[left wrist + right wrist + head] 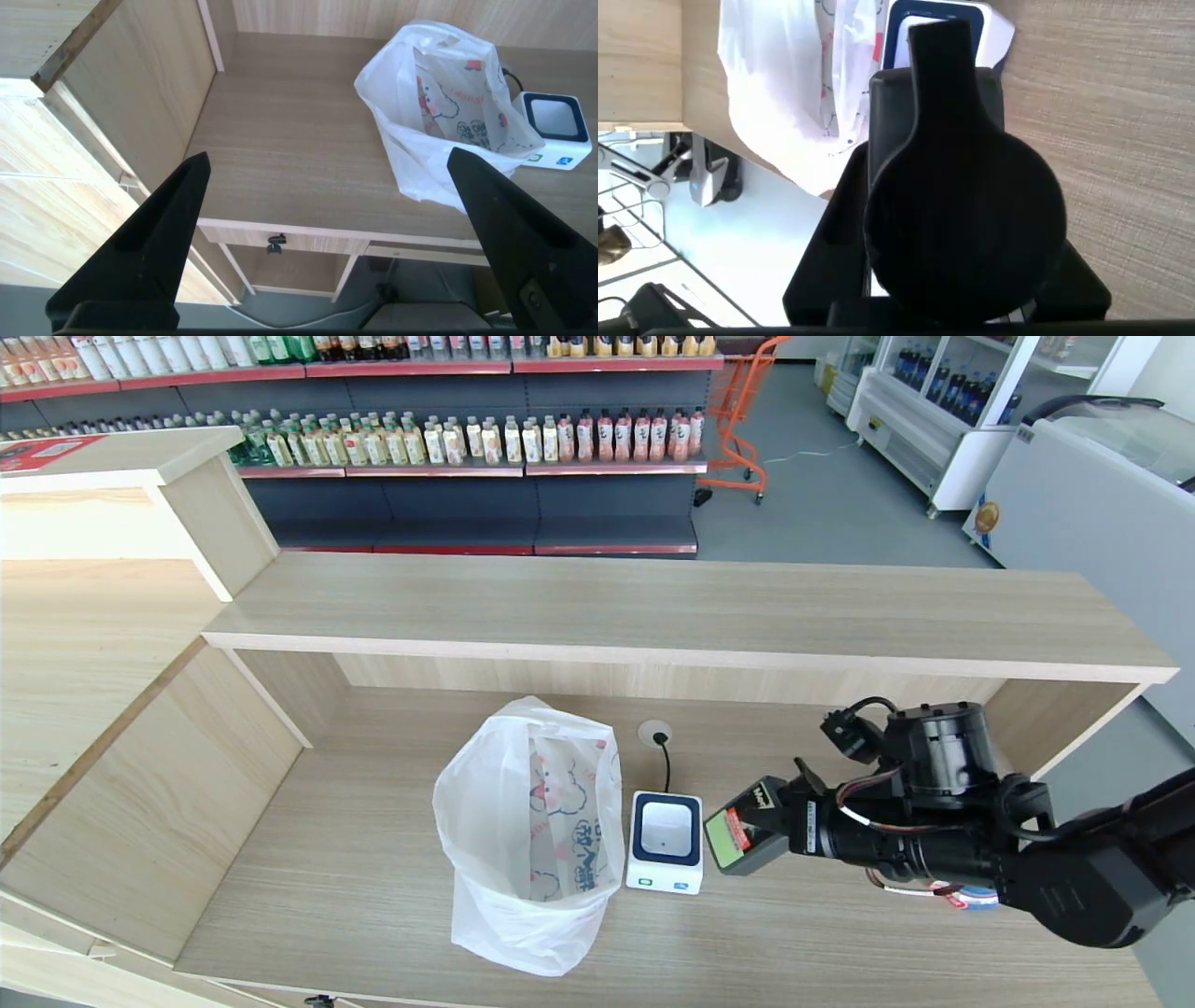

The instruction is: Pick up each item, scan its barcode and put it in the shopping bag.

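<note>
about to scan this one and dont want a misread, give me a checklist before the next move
1. Right claw gripping the box: ok, shut on it.
2. Barcode turned toward the scanner: cannot tell, no barcode visible.
3. Box over the scanner window: not ok, it looks off to the scanner's side.
4. Scanner window uncovered: ok.
5. Shopping bag upright with mouth open: ok.
6. Left claw out of the way: ok, open and apart from the bag.
</note>
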`<state>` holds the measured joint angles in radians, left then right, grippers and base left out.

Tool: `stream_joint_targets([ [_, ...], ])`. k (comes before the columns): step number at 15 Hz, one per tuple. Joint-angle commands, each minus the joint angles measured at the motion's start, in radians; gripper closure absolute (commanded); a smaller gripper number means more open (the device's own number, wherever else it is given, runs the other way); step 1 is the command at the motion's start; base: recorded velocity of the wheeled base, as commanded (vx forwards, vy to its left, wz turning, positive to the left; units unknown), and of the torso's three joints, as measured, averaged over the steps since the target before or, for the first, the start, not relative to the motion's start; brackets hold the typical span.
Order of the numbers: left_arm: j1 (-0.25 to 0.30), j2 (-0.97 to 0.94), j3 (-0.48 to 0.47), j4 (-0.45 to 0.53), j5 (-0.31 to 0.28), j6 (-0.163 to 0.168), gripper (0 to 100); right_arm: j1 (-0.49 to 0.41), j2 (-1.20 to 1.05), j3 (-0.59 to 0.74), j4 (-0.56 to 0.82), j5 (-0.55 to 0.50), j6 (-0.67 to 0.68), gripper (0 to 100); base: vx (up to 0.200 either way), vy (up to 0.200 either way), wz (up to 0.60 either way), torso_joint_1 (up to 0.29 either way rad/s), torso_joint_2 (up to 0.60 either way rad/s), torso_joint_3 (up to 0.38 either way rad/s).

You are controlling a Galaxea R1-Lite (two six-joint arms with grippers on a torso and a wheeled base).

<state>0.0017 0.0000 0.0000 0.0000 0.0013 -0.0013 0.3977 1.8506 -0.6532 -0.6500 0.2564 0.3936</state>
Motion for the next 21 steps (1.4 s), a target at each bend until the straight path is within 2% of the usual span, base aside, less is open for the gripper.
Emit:
stream_joint_targets([
  [1,0.000,0.002,0.000,0.000,0.000,0.000,0,0.032,0.105,-0.042,-0.013,-0.017,-0.001,100,0.000,0.000,0.00,0.000,0.00,0.000],
  [6,0.000,0.002,0.000,0.000,0.000,0.000,0,0.066,0.165,-0.080,-0.017,-0.022,-0.002,100,0.000,0.000,0.00,0.000,0.00,0.000],
  [8,0.000,0.002,0.000,0.000,0.000,0.000,0,0.070,0.190,-0.098,-0.017,-0.057,-0.002,100,0.000,0.000,0.00,0.000,0.00,0.000],
  [12,0.001,0.002,0.000,0.000,0.000,0.000,0,0.087,0.246,-0.201,-0.016,-0.063,-0.004,100,0.000,0.000,0.00,0.000,0.00,0.000],
  [21,0.000,0.002,0.000,0.000,0.000,0.000,0,0.119,0.320,-0.209,-0.068,-0.114,-0.047,100,0.000,0.000,0.00,0.000,0.00,0.000],
])
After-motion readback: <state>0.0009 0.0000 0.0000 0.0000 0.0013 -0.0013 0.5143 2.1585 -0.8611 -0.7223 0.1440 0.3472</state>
